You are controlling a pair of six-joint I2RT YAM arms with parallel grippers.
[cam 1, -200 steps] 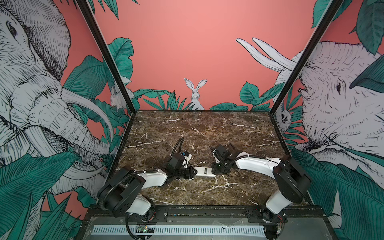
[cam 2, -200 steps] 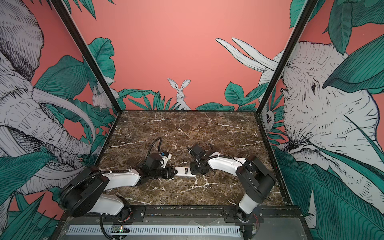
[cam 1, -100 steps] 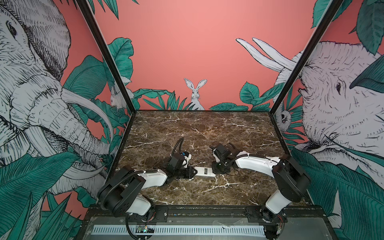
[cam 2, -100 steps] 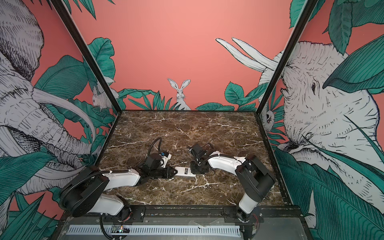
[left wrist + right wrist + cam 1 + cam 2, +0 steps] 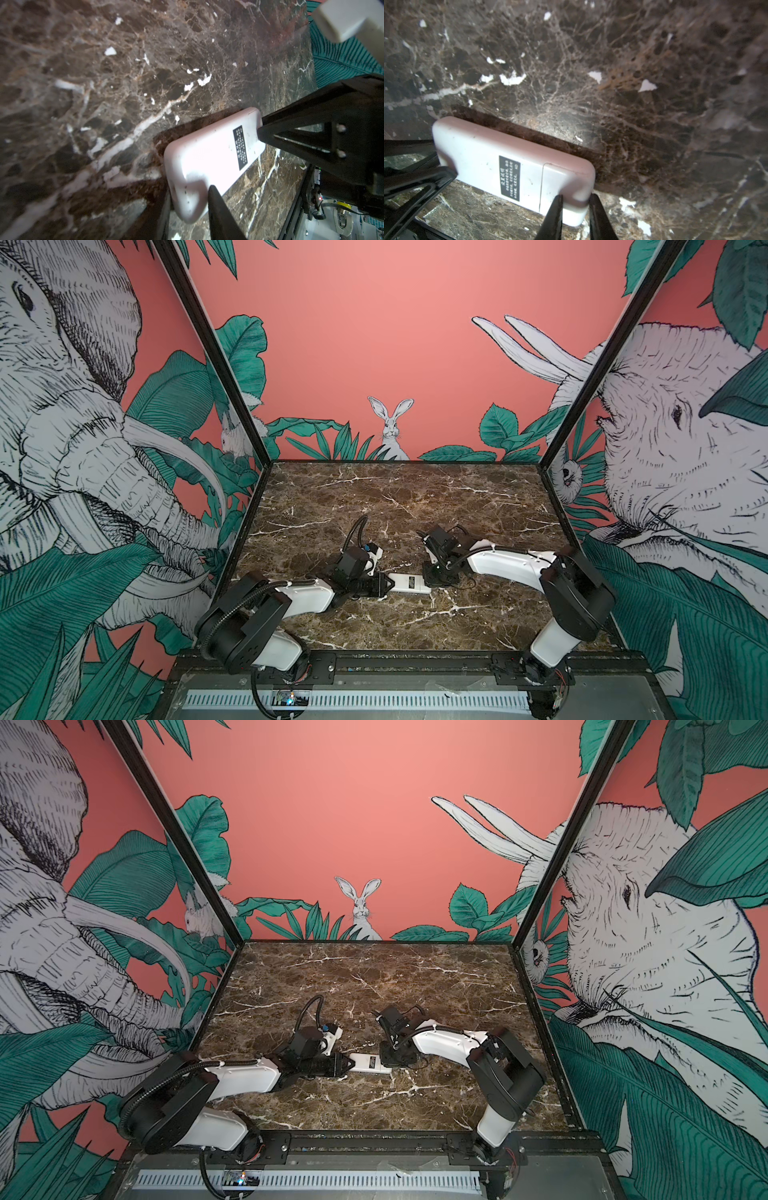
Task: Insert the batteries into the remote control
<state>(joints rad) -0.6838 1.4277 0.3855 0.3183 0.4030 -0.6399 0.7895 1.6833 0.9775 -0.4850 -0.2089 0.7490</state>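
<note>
Left arm [image 5: 307, 597] is reaching in from the lower left in both top views. Left jaws are clamping the left end of the remote [image 5: 409, 583], fingers [image 5: 220, 214] sitting on either side of it.

Remote is lying lower centre of the frame, bridging the gap between the two arms. It's lying back up, with the dark label [image 5: 509, 178] showing and the front facing the bench [image 5: 395, 497]. Can't tell if it's resting on the bench or hanging just above it; the shadow beside it is hinting at a small lift.

Battery cover [image 5: 562, 178] is sitting shut at the right-hand end, its seam showing in the right wrist view.

Right arm [image 5: 511, 568] is reaching in from the right. Right jaws are pinching that cover end, fingertips [image 5: 555, 209] straddling the corner.

My read: the left side is anchoring the body so the right side can work the cover off without the remote skating on the smooth marble. Back-up is making sense, since that's where the compartment is.

Batteries aren't showing in any view, so loading isn't starting yet. The cover is looking like the step in hand.
</note>
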